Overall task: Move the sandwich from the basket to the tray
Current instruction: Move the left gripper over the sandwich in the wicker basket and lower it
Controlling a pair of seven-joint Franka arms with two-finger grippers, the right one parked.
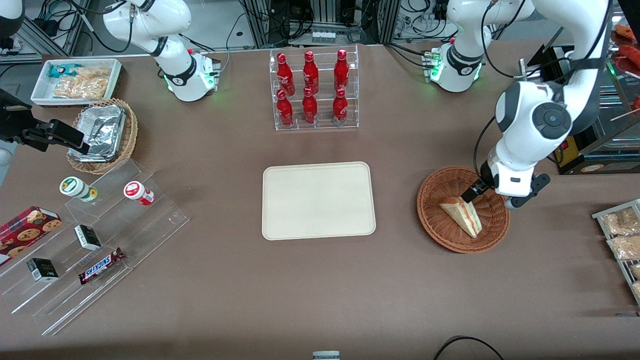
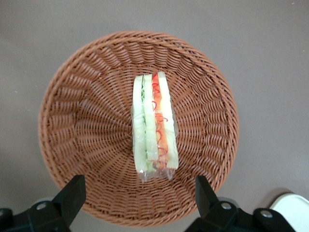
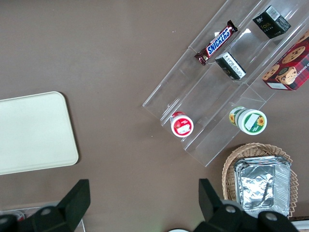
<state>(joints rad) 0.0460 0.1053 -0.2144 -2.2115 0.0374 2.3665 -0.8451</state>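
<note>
The sandwich [image 1: 463, 215] [image 2: 155, 123], a wrapped wedge of white bread with red-orange and green filling, lies inside the reddish-brown wicker basket [image 1: 440, 227] [image 2: 82, 125] toward the working arm's end of the table. My left gripper [image 1: 475, 192] [image 2: 137, 195] hangs just above the basket. Its black fingers [image 2: 72, 193] stand wide open with nothing between them. The cream-beige tray [image 1: 318, 200] [image 3: 34, 133] lies flat and bare at the table's middle.
A clear rack of red bottles [image 1: 314, 90] stands farther from the front camera than the tray. Toward the parked arm's end are a foil-lined basket [image 1: 106, 135], a clear stepped display with snacks [image 1: 95, 245] and a white bin of packets [image 1: 77, 80]. Wrapped snacks [image 1: 622, 235] lie at the working arm's end.
</note>
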